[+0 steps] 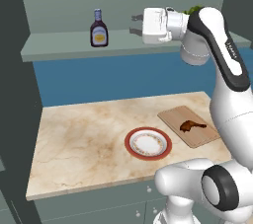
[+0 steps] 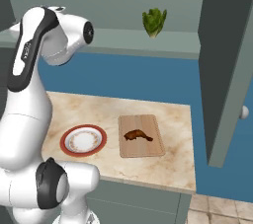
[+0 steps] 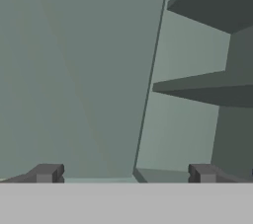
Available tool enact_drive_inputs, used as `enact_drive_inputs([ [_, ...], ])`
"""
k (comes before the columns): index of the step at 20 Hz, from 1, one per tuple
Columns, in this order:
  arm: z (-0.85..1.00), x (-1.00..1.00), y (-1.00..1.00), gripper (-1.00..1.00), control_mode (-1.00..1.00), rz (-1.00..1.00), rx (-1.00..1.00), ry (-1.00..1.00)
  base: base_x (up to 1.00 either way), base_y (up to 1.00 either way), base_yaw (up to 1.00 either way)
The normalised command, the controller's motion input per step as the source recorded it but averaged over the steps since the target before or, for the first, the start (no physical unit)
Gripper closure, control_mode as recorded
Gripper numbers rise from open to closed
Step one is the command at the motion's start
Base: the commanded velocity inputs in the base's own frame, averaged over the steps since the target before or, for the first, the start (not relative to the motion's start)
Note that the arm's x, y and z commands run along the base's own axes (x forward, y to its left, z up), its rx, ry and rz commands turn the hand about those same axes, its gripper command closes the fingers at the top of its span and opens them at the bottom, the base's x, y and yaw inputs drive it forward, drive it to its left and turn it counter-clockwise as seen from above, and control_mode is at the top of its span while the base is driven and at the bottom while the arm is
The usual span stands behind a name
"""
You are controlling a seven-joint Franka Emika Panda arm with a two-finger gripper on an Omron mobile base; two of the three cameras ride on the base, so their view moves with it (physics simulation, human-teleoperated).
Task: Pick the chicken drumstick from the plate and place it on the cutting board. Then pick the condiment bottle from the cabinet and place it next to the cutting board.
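Open tool near condiment bottle

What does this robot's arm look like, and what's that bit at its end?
The arm is glossy white, rounded segments with dark grey joint bands and caps. Its end is a boxy white hand carrying the pincer: two short, dark grey fingers. No cables show.

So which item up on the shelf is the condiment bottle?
Look at the grey-green cabinet shelf above the marble counter. Toward its left stands the condiment bottle: dark brown, yellow-and-white label, pale cap, unlike the green leafy vegetable further right.
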Motion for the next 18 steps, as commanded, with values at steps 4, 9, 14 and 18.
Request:
enact_drive_inputs([
  [4,-0.05,0.32,0.1,-1.0,-1.0,0.0,0.0,0.02,0.0,0.0,0.0],
  [9,-0.04,0.31,0.19,-1.0,-1.0,0.0,0.0,0.04,0.0,0.0,0.0],
  [14,-0.03,0.29,0.15,-1.0,-1.0,0.0,0.0,0.04,0.0,0.0,0.0],
  [18,-0.02,0.28,0.07,-1.0,-1.0,0.0,0.0,0.02,0.0,0.0,0.0],
])
